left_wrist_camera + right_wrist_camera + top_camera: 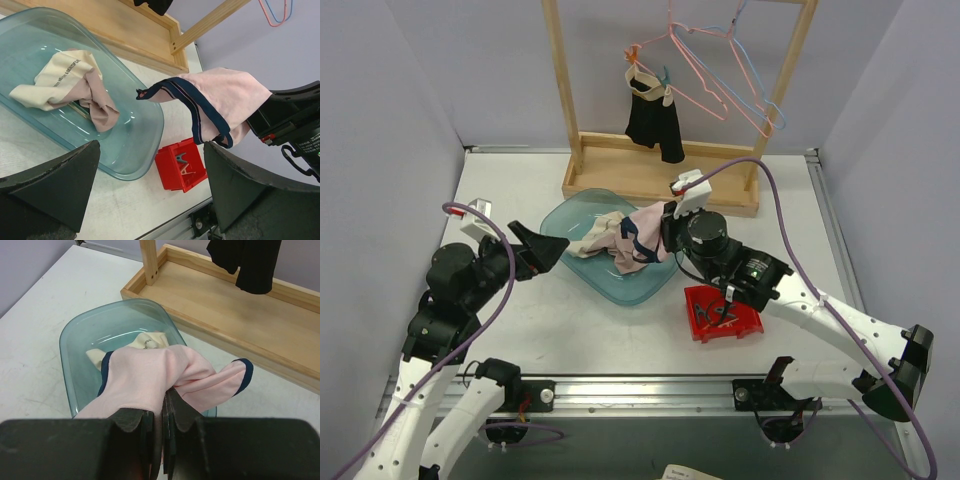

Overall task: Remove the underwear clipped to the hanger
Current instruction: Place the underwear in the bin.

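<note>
My right gripper (665,232) is shut on a pale pink, dark-trimmed pair of underwear (642,232) and holds it over the right side of the glass dish (575,207); in the right wrist view the cloth (150,375) drapes over the closed fingers (132,420). Another pale pink and cream pair (595,236) lies in the dish, also in the left wrist view (75,82). A black pair with a beige waistband (653,118) hangs clipped to a pink hanger (705,75) on the wooden rack. My left gripper (552,252) is open and empty at the dish's left edge.
A red bin (722,314) holding clothespins sits on the table right of the dish, under my right arm. The wooden rack base (650,175) stands behind the dish. A second, blue hanger (745,50) hangs on the rack. Walls enclose the table's sides.
</note>
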Robot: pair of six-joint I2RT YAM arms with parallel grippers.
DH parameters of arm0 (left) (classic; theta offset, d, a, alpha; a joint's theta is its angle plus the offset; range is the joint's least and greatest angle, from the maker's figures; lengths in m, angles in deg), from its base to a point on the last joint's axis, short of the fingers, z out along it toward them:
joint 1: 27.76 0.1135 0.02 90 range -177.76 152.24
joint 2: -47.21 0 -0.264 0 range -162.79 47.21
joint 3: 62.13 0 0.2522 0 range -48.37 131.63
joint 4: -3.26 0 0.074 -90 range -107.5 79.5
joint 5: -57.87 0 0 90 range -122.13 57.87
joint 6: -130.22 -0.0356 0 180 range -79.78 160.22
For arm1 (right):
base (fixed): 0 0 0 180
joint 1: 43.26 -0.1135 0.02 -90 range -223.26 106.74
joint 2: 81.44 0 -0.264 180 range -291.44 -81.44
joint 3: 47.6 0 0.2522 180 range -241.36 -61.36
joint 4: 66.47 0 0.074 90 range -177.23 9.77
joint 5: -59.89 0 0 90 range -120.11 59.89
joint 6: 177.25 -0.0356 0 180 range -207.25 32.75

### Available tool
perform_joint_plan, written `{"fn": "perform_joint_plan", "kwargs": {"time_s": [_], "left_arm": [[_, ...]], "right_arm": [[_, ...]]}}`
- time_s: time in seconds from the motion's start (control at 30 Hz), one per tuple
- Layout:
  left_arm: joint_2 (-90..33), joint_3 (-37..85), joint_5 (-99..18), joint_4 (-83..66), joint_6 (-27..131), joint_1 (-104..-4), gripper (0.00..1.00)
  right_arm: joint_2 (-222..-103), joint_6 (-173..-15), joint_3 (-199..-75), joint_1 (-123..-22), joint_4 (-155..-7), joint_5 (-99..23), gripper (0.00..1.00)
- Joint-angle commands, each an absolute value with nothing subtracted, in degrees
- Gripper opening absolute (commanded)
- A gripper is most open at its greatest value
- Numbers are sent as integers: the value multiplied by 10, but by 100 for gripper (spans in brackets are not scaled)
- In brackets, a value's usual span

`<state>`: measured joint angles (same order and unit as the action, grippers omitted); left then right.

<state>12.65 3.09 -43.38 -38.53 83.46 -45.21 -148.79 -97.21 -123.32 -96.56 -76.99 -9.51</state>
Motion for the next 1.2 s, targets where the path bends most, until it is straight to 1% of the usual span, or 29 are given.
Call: {"fn": "perform_joint_plan", "kwargs": {"time_s": [0.0,0.73,0.97,1.0,1.03,1.07,1.1,1.13,1.17], "left_arm": [[128,37,-444,-348,834,-448,94],[131,37,-444,-348,833,-448,94],[131,37,-443,-348,833,-448,94],[132,38,-444,-348,833,-448,94],[133,38,-443,-348,832,-448,94],[135,41,-443,-351,831,-448,94],[136,40,-443,-352,830,-448,94],[136,42,-442,-354,828,-448,94],[136,42,-441,-355,828,-448,94]], "right_arm": [[-1472,-968,-1243,-960,-743,-98,0],[-1493,-967,-1253,-950,-739,-136,0],[-1556,-967,-1277,-937,-736,-174,3],[-1565,-966,-1281,-937,-736,-179,6],[-1572,-967,-1288,-935,-734,-182,17],[-1586,-970,-1290,-936,-734,-180,53],[-1593,-971,-1293,-935,-735,-175,68],[-1600,-974,-1298,-934,-735,-173,80],[-1611,-974,-1300,-933,-736,-168,96]]}}
